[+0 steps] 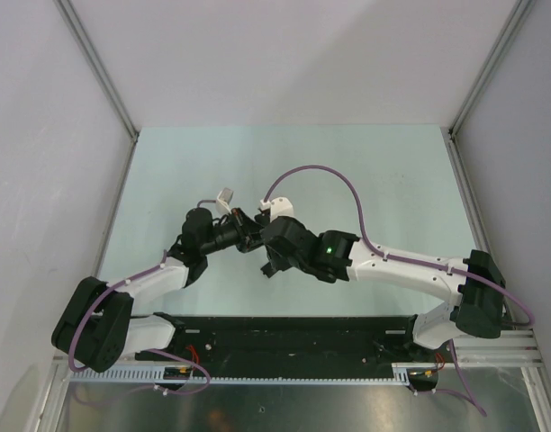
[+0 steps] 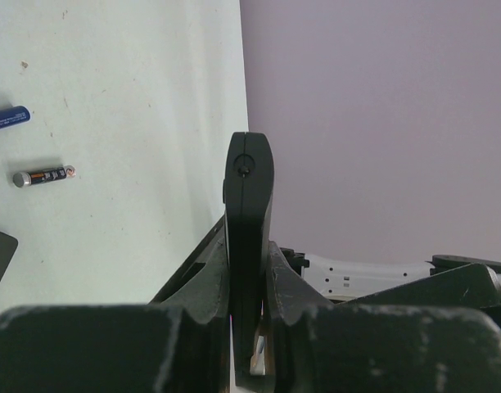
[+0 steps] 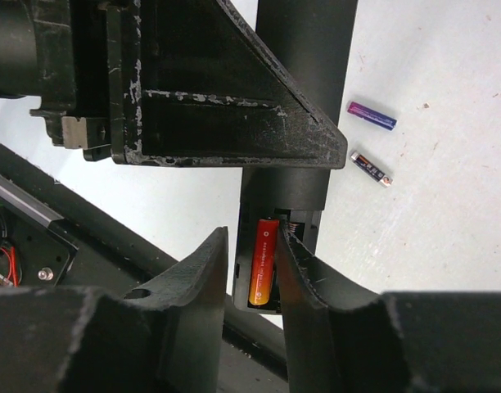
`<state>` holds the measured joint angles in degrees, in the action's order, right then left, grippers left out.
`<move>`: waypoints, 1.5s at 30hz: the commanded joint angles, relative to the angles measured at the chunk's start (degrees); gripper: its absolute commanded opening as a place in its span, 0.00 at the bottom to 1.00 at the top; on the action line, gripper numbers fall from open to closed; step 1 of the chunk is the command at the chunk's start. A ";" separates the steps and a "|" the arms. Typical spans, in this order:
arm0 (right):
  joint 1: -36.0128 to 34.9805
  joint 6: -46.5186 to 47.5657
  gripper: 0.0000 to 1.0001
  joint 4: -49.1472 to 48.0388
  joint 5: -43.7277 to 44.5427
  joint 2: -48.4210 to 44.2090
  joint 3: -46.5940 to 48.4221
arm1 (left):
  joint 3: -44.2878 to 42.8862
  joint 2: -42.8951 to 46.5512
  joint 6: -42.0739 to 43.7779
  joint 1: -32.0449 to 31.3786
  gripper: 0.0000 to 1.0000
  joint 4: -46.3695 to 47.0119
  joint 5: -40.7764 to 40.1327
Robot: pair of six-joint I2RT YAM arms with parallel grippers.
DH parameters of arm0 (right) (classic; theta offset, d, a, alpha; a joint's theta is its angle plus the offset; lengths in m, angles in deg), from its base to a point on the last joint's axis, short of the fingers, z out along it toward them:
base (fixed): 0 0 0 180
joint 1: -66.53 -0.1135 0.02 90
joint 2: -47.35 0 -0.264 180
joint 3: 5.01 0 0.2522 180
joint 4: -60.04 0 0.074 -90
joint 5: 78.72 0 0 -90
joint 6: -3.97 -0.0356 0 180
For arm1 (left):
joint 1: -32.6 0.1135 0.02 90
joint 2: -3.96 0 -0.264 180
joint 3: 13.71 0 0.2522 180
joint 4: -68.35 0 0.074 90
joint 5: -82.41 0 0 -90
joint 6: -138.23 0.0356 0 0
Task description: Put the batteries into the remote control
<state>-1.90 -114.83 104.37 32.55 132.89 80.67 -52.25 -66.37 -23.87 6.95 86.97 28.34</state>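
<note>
Right gripper (image 3: 252, 246) sits at the open end of the remote control (image 3: 320, 49), with a finger of the left gripper (image 2: 247, 237) crossing in front and hiding the remote's middle. On the table (image 3: 447, 221) close by lie the blue-purple battery (image 3: 372, 115) and the dark battery (image 3: 370, 168), near each other but not touching. Left jaws clamp the remote edge-on. Right jaws stand narrowly apart, flanking the red battery (image 3: 264, 262) in the compartment; whether they pinch it is unclear.

The slim plastic remote bar (image 3: 287, 192) is black; one small cylindrical battery (image 3: 264, 264) is red-orange, another battery (image 3: 372, 115) blue-purple, a third battery (image 3: 370, 168) black with orange print.
</note>
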 commanded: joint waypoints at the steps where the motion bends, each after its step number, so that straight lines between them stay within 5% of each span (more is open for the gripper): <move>1: -1.10 -1.09 0.37 -2.01 -0.45 -0.37 3.14 | -1.94 1.16 -0.24 -0.45 0.00 3.30 -0.68; 11: -0.48 -1.53 0.54 -0.95 1.66 -2.56 4.02 | -1.68 1.24 0.64 -0.45 0.00 3.30 -0.85; 25: 1.71 -3.63 0.60 3.71 4.74 -11.52 4.46 | -2.03 0.89 1.69 -0.28 0.00 3.30 -0.42; 28: 7.41 -4.69 0.61 1.70 -1.57 -15.29 0.35 | -2.91 1.15 2.66 -0.10 0.00 3.56 0.64; 34: 19.10 -9.87 0.64 -12.09 -30.63 -20.49 -10.03 | -5.46 0.98 3.98 -0.19 0.00 8.57 7.14; 45: 23.25 -14.62 0.67 -26.34 -48.78 -19.80 -18.04 | -5.11 0.98 2.49 -0.19 0.00 16.75 10.84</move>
<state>20.97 -127.70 86.21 -7.58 112.91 62.99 -55.90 -66.37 -21.22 6.84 97.90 36.90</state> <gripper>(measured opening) 0.668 0.154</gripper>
